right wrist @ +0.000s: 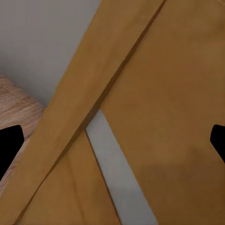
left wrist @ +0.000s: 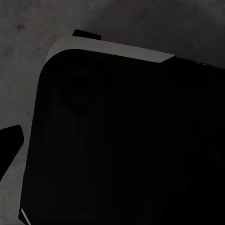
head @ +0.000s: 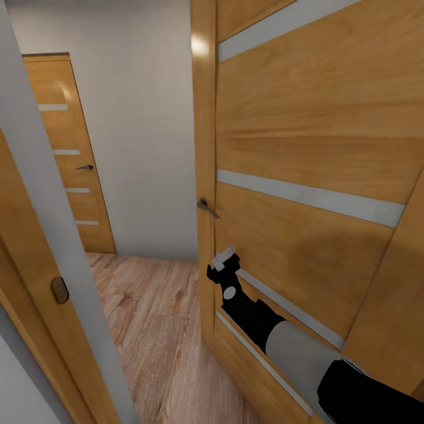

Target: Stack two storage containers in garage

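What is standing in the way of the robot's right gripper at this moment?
A wooden door stands directly before the right gripper, its edge beside the gripper and its handle just above. Left of it, the wood-plank floor runs on to a closed door.

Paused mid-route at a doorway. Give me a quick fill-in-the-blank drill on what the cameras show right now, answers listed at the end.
1. The right gripper sits against the open wooden door, just below its ____.
2. Each wooden door carries pale horizontal ____ across its face.
3. Past the doorway, the floor is light ____ planking.
4. At the far end of the hall stands a second door, which is ____.

Missing words: handle; stripes; wood; closed
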